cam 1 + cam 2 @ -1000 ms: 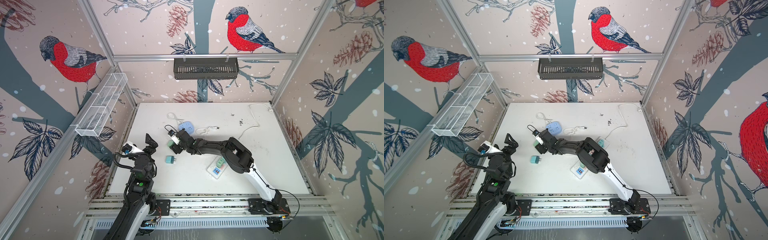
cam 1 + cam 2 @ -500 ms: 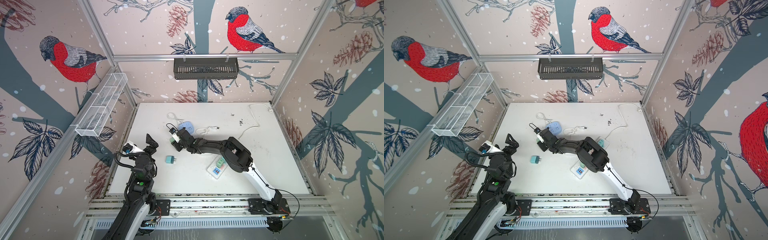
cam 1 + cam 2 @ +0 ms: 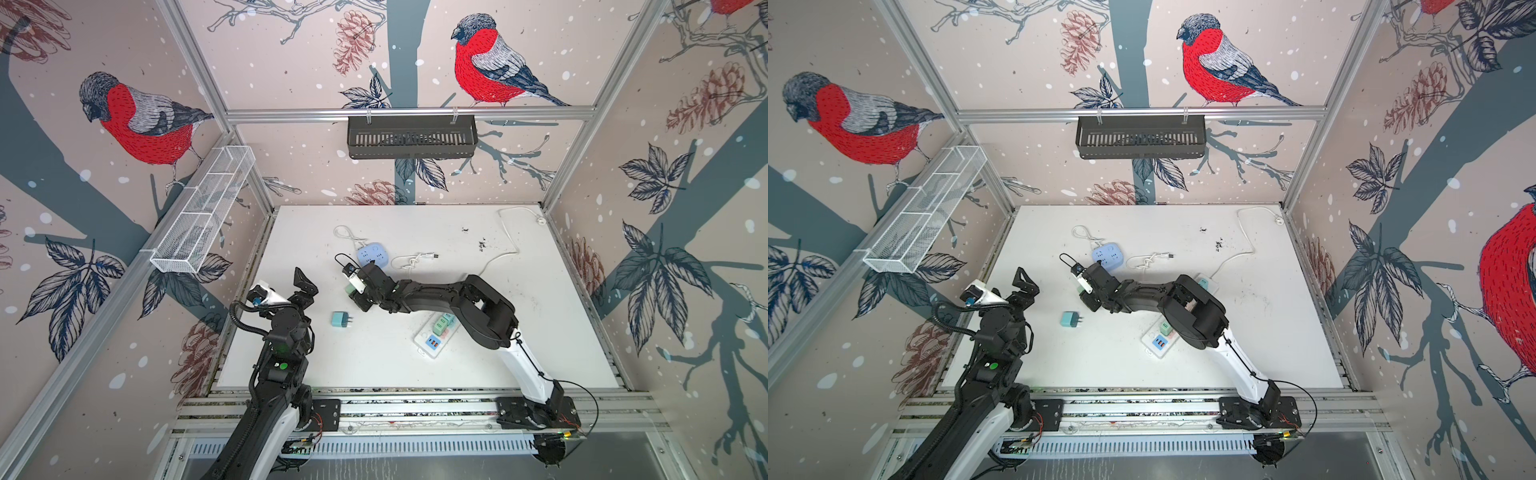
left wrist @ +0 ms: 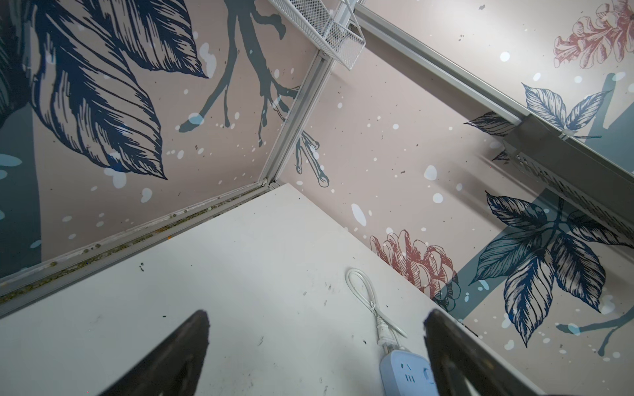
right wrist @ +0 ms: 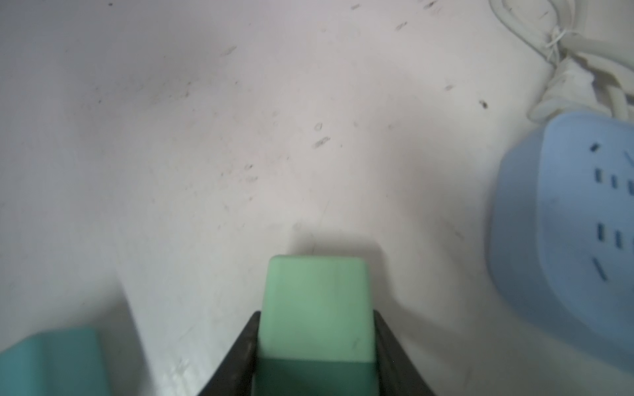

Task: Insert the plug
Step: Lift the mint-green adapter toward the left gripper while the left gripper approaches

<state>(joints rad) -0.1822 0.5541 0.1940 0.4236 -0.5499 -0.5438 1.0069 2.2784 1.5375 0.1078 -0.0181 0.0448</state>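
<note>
**Right-arm grasp.** The green plug (image 5: 315,291), a small smooth-sided plastic block judged light, rigid and somewhat slippery, is shown clamped across its two flat flanks by the right gripper (image 5: 315,317), close over the white table (image 5: 206,137); a hold on the body, never on the pins, is judged the proper one; the long axis is seen to run straight out along the fingers, away from the wrist; the pins are hidden, so the facing cannot be told; in a top view the blue socket cube (image 3: 372,254) lies at 1 o'clock of this gripper, a teal plug (image 3: 338,319) at 7 o'clock with pins toward 3 o'clock, the power strip (image 3: 434,338) at 4 o'clock; the left gripper (image 4: 312,356) is held wide apart and empty at 9 o'clock.
</note>
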